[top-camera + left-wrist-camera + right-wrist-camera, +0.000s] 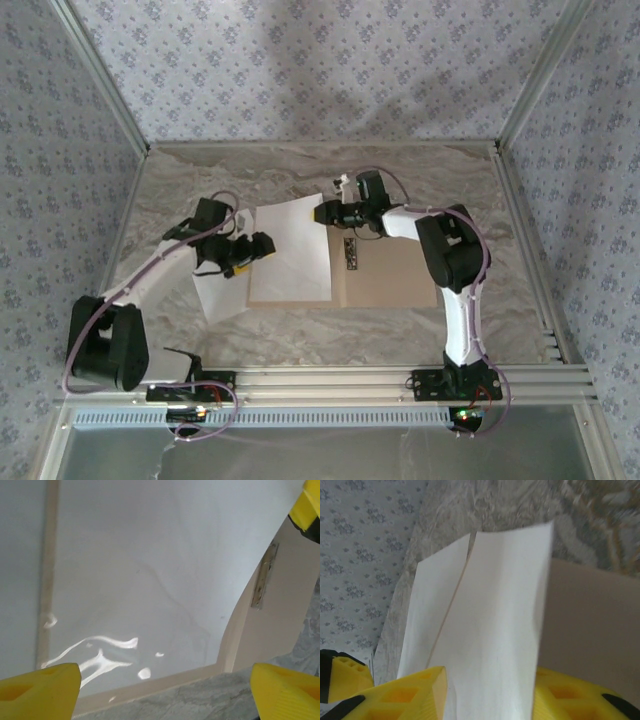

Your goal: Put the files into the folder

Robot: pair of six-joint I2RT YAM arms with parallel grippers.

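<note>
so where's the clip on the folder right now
In the top view the clip lies on the folder, just right of the upper sheet and close to the right end effector.

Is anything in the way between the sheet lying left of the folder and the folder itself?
Nothing visible. That sheet lies beside the folder, whose left leaf carries the other sheet; the open left gripper hangs above their meeting edges.

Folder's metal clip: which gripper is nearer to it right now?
Right. The right gripper is just beyond the clip, at the far edge of the white sheet; the left gripper is across that sheet, over its left side.
</note>
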